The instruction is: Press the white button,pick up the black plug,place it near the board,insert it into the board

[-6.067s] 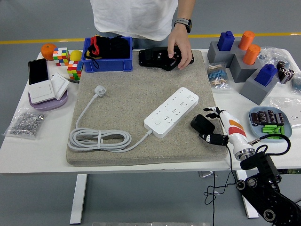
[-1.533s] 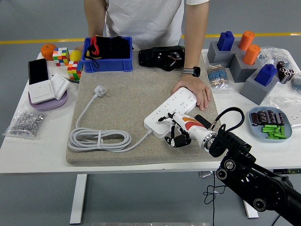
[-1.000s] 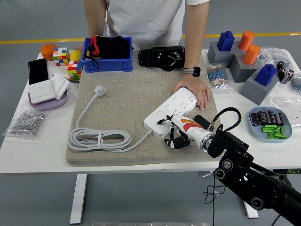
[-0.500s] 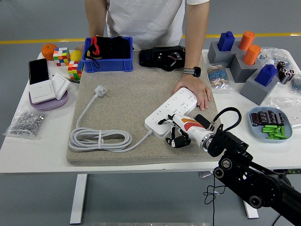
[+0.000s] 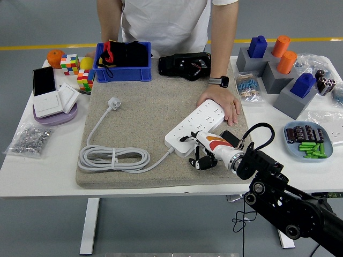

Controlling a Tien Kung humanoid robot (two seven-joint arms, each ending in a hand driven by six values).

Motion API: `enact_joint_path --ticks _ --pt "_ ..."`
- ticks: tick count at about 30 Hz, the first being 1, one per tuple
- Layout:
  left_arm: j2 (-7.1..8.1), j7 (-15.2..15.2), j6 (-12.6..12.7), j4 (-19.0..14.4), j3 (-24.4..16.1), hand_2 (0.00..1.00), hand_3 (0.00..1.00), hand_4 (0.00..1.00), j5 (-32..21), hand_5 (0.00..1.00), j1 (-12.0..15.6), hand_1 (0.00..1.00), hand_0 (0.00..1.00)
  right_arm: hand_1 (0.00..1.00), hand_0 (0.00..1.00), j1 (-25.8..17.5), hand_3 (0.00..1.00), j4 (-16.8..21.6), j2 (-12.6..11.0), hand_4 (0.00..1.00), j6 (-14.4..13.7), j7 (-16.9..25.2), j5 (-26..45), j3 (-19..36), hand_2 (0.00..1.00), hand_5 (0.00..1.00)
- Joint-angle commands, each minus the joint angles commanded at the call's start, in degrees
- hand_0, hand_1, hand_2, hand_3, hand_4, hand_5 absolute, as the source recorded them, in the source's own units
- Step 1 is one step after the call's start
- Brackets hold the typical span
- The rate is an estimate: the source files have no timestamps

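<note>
Right hand [image 5: 202, 155] at the near end of the power strip [image 5: 195, 127], fingers curled, holding nothing.
The black plug [image 5: 231, 138] lies just right; a pressing finger may slip off the button, though a person's hand [image 5: 222, 104] steadies the strip's far end.

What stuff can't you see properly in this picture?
- White button on the power strip: head view, hidden under the right hand, so whether it is touched cannot be told.
- Black plug: head view, mostly behind the robot's wrist.
- Far end of the strip: covered by the person's hand.
- Bag of small metal parts: too small to identify.
- Left hand: outside the picture.
</note>
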Motion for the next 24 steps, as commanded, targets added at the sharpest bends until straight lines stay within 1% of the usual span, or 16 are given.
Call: enact_joint_path --ticks 1,4,10,11,16,17,19,22,23,24 --pt "0.00 0.0 0.0 0.0 0.0 0.663 0.691 0.616 0.0 0.138 0.0 0.681 0.686 0.002 0.002 0.0 0.758 0.5 -0.1 0.026 0.0 -0.1 0.0 0.2 0.093 0.002" --pt "-0.01 0.0 0.0 0.0 -0.2 0.663 0.691 0.616 0.0 0.138 0.0 0.681 0.686 0.002 0.002 -0.2 0.758 4.0 -0.7 0.026 0.3 -0.7 -0.3 1.6 0.093 0.002" --pt "0.00 0.0 0.0 0.0 0.0 0.663 0.691 0.616 0.0 0.138 -0.1 0.681 0.686 0.002 0.002 -0.9 0.755 8.4 -1.0 0.030 0.1 -0.5 -0.5 3.4 0.093 0.002" --pt "-0.01 0.0 0.0 0.0 0.0 0.662 0.691 0.616 -0.2 0.137 -0.1 0.681 0.686 0.002 0.002 -1.1 0.757 8.8 -1.1 0.052 0.0 -0.3 -0.5 3.5 0.103 0.002" --pt "-0.13 -0.1 0.1 0.0 0.1 0.662 0.691 0.616 -0.5 0.137 -0.2 0.681 0.686 0.002 0.002 -2.4 0.757 9.9 -1.4 0.052 -2.8 3.3 0.0 4.0 0.103 0.002" --pt "-0.13 -0.1 0.1 0.0 0.1 0.663 0.691 0.615 -0.6 0.137 -0.1 0.681 0.686 0.260 0.352 -2.9 0.715 9.8 -1.5 0.625 -3.5 4.3 0.3 4.3 0.266 0.031" --pt "-0.12 -0.1 0.1 0.0 0.0 0.663 0.691 0.615 -0.6 0.137 -0.1 0.681 0.686 0.260 0.352 -3.7 0.715 9.5 -1.8 0.625 -4.2 5.5 0.5 5.0 0.266 0.031" --pt "-0.12 0.0 0.1 0.0 -0.2 0.663 0.691 0.615 -0.5 0.137 -0.1 0.681 0.686 0.260 0.352 -4.8 0.715 9.3 -2.0 0.625 -4.6 6.1 0.1 6.1 0.266 0.031" --pt "-0.13 -0.1 0.2 0.0 -0.2 0.663 0.691 0.615 -0.5 0.137 -0.1 0.681 0.686 0.718 0.785 -5.1 0.805 9.2 -2.1 0.998 -4.7 6.2 -0.1 6.6 0.678 0.181" --pt "-0.15 -0.1 0.2 0.0 -0.2 0.663 0.691 0.615 -0.5 0.137 -0.1 0.681 0.686 0.718 0.785 -5.7 0.805 9.1 -2.3 0.998 -4.7 6.4 -0.6 7.3 0.678 0.181"
